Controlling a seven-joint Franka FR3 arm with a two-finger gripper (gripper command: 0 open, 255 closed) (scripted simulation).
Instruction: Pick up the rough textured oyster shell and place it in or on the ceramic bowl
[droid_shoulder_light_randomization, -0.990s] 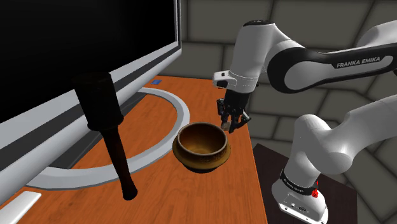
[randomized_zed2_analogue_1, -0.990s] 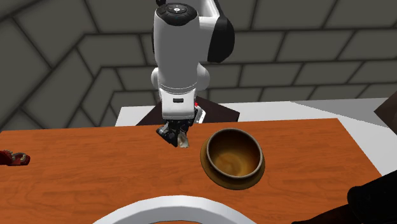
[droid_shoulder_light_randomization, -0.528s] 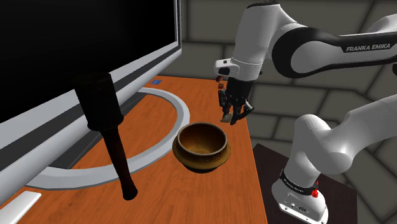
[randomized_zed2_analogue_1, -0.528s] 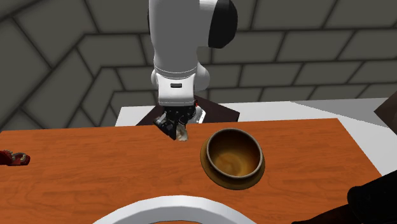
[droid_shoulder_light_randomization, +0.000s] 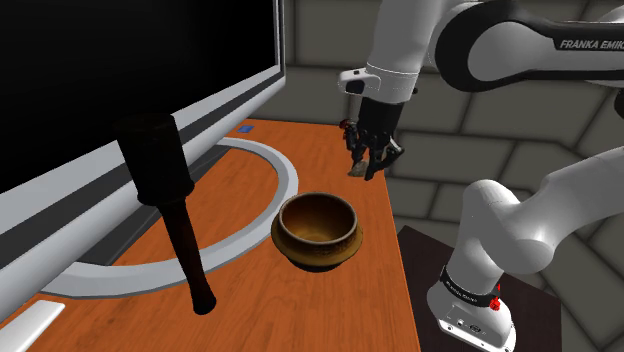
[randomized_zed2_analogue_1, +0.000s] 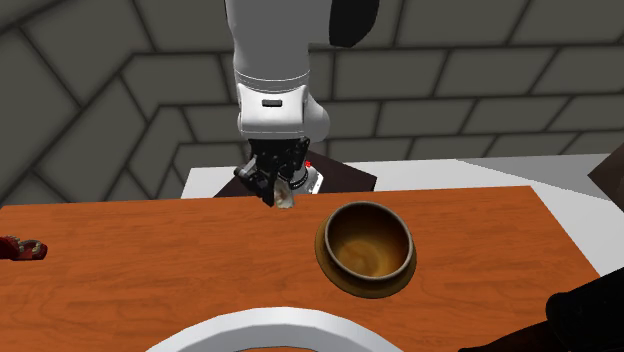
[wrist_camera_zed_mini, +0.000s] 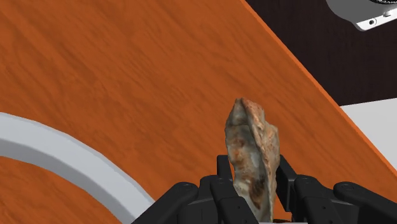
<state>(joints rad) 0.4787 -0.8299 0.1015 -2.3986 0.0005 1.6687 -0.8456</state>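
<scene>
The gripper (droid_shoulder_light_randomization: 366, 168) has risen higher above the desk (droid_shoulder_light_randomization: 300, 305), clamped on the shell (wrist_camera_zed_mini: 254, 159), beside the bare-bottomed bowl (droid_shoulder_light_randomization: 315, 252).

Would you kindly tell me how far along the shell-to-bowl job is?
Pickup looks done: the oyster shell is clasped in the jaws, clear of the table. In hand: it hangs beside the brown bowl, not over it. Left: carry it over the bowl and release.

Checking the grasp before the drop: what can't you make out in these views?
Wrist view: the oyster shell's lower end, hidden inside the tool.
Second exterior view: the red object, cut off by the left edge.
Shoulder view: the bowl's base, hidden by its own wall.
</scene>
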